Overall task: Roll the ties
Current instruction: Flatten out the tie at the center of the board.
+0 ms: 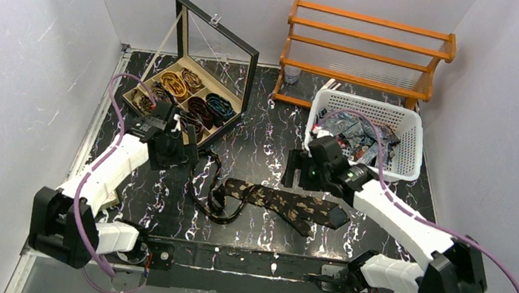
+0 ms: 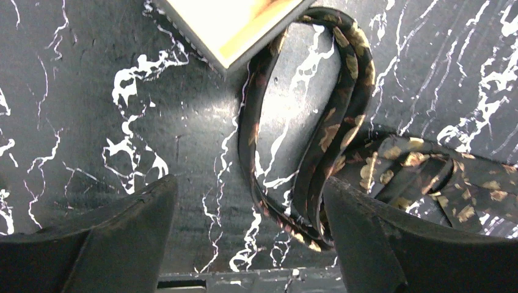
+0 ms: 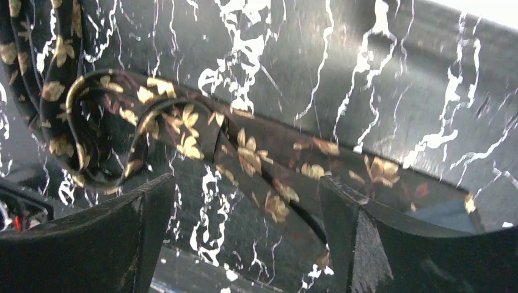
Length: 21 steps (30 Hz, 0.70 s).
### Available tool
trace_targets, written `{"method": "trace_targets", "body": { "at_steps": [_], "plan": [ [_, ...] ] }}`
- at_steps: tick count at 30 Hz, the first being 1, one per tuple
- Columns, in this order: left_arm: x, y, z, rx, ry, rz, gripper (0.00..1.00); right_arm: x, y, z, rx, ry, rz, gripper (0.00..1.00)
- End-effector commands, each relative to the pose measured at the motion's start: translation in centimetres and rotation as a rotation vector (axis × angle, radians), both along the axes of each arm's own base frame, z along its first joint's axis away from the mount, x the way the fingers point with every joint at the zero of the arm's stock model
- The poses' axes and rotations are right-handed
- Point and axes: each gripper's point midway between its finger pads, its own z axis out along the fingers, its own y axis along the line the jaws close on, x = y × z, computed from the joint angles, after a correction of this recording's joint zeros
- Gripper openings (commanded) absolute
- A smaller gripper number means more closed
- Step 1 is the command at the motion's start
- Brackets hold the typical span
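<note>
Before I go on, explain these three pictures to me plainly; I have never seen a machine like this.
This is a robot: a white left arm and right arm, bolted at the near edge of a black marbled table. The wide picture looks down from above and behind them. The other two come from cameras on the wrists; the dark wedges at the bottom are the left fingers and the right fingers. Both pairs stand open and hold nothing. Under them lies a dark tie with gold flowers, limp and partly looped. Behind are a box of rolled ties, a white basket with more ties, and a wooden rack.
</note>
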Motion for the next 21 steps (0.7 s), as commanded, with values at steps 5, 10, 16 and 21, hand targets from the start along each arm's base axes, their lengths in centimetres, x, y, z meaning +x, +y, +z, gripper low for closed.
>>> {"method": "trace_targets", "body": {
  "at_steps": [5, 10, 16, 21],
  "plan": [
    [1.0, -1.3, -0.6, 0.048, -0.022, -0.079, 0.83, -5.9, -0.6, -2.7, 0.133, 0.215, -0.063, 0.71],
    [0.9, -1.8, -0.6, 0.035, -0.028, -0.081, 0.82, -5.7, -2.2, -6.3, 0.043, 0.282, -0.139, 0.57],
    [0.7, -1.0, -1.2, 0.08, -0.012, -0.073, 0.83, -5.9, -7.3, -10.6, -0.16, 0.385, -0.296, 0.56],
    [1.4, -1.0, -1.7, 0.094, -0.009, -0.066, 0.84, -8.2, -10.1, -11.9, -0.139, 0.503, -0.463, 0.57]
  ]
}}
